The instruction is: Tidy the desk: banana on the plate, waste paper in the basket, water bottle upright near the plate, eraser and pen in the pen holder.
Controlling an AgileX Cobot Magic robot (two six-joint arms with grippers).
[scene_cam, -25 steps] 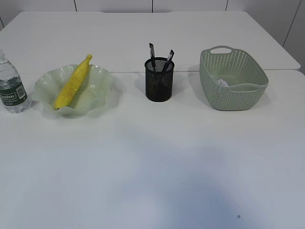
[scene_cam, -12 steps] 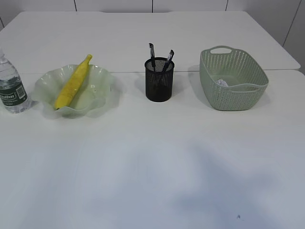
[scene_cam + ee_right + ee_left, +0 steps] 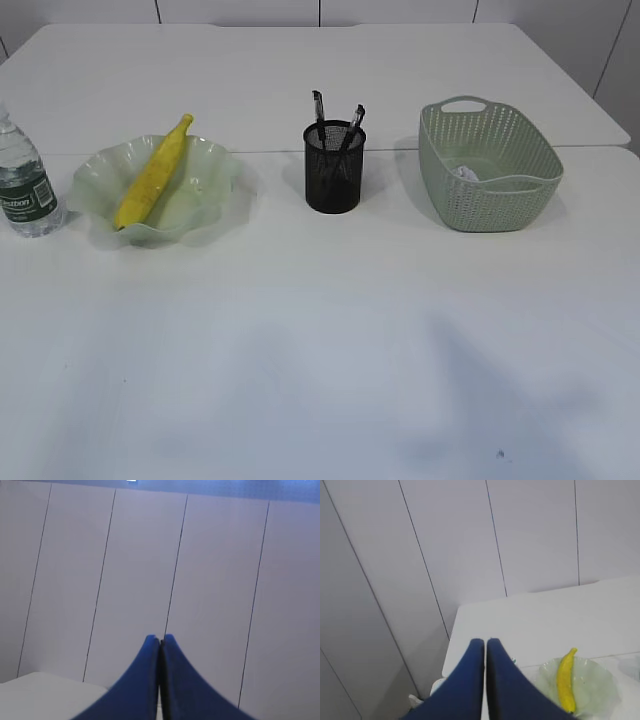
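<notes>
Table [image 3: 320,330]: white, plain top; a seam runs across it from left to right behind the middle.
Second table section [image 3: 300,80]: white, butted against the far side of the seam.
Wall [image 3: 220,580]: pale panels split by thin dark vertical lines.
Speck [image 3: 500,455]: small dark mark on the near right tabletop.

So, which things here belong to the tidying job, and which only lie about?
Job:
banana on plate
bottle, upright, left of plate
pens in holder
paper in basket
eraser: not visible

Lying about:
nothing else on the table
</notes>
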